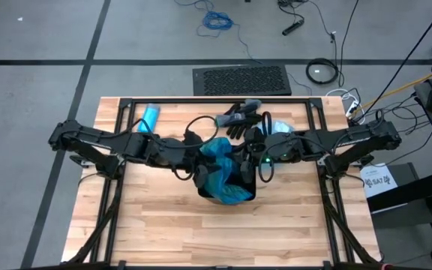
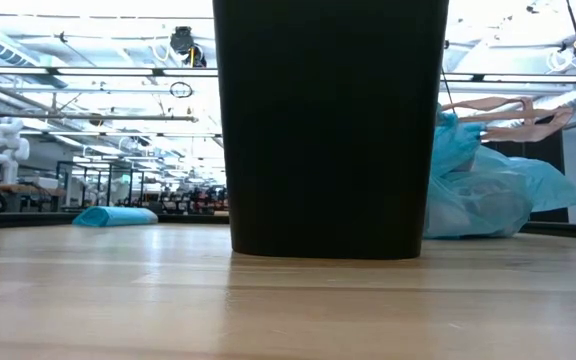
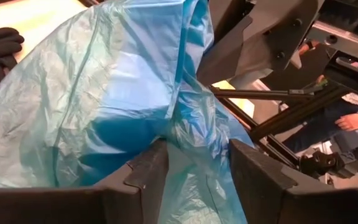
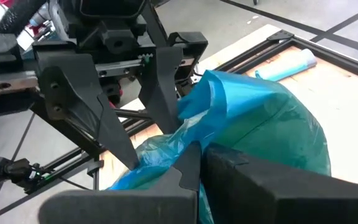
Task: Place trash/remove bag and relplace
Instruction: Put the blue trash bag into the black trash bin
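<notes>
Wooden planks made up the surface [image 1: 156, 225], and at its far left a rolled light-blue bundle of spare bags [image 1: 149, 117] lay near the back rail, well apart from the work. Moving right, the left gripper [image 1: 198, 161] reached in toward the middle, its jaws parted only a little and pinching a fold of the thin, crinkled blue plastic bag [image 3: 104, 106] between them. That bag [image 1: 222, 166] was held above the tall black plastic bin [image 2: 328, 130] at the centre of the surface. Behind the bin lay a pair of black gloves [image 1: 240, 118]. On the right, the right gripper [image 4: 194, 163] met the same bag from the opposite side; its jaws looked nearly closed on a bunched edge of the film, though the wrist view was crowded and I would not swear the film sat fully between them. No loose trash showed anywhere.

Judging by this, the step in hand was opening a new, empty liner for the bin. The next move would call for both arms spreading the bag's mouth open, keeping the grips even so the thin film neither tears nor slips, and fitting the mouth over the bin's rim.
</notes>
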Available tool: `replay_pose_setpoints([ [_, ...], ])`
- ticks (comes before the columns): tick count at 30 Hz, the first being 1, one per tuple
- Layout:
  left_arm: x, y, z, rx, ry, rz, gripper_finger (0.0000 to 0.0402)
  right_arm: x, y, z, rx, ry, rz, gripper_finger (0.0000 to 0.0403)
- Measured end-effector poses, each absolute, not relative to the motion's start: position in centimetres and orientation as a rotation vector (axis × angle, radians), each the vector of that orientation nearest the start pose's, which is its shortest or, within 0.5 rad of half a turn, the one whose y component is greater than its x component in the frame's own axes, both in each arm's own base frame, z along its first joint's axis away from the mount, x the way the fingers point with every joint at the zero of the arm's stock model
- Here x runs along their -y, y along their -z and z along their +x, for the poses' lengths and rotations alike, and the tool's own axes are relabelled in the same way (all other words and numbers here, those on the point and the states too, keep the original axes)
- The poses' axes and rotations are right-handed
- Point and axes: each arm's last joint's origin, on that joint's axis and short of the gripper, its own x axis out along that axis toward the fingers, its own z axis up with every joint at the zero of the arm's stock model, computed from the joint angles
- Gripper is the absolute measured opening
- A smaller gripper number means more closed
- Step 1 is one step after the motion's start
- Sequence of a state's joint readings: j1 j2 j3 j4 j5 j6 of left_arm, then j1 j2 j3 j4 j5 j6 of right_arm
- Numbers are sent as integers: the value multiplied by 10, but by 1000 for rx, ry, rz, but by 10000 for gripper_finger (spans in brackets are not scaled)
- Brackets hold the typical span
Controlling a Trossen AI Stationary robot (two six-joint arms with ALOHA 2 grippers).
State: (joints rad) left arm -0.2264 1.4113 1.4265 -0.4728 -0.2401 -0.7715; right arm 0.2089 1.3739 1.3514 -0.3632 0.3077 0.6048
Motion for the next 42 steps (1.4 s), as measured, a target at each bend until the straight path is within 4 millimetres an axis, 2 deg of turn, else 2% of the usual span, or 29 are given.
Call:
replay_pose_setpoints([
  [6, 63, -386, 302, -416, -180, -651, 144, -54, -381, 298, -330, 207, 502, 19],
  [12, 63, -385, 302, -417, -180, -651, 136, -54, -383, 299, -314, 202, 507, 42],
  [16, 61, -384, 301, -429, -189, -649, 128, -54, -382, 299, -316, 200, 499, 42],
  [19, 59, -382, 301, -445, -204, -644, 95, -55, -382, 299, -317, 199, 499, 31],
  [23, 57, -382, 301, -455, -214, -632, 20, -55, -382, 299, -319, 196, 498, 16],
  [28, 53, -381, 299, -462, -230, -620, 5, -55, -380, 297, -349, 181, 487, 2],
  [33, 51, -381, 286, -529, -257, -602, 3, -53, -377, 285, -433, 231, 522, 0],
  [42, 49, -396, 251, -558, -264, -636, 1, -50, -391, 246, -457, 294, 591, 0],
])
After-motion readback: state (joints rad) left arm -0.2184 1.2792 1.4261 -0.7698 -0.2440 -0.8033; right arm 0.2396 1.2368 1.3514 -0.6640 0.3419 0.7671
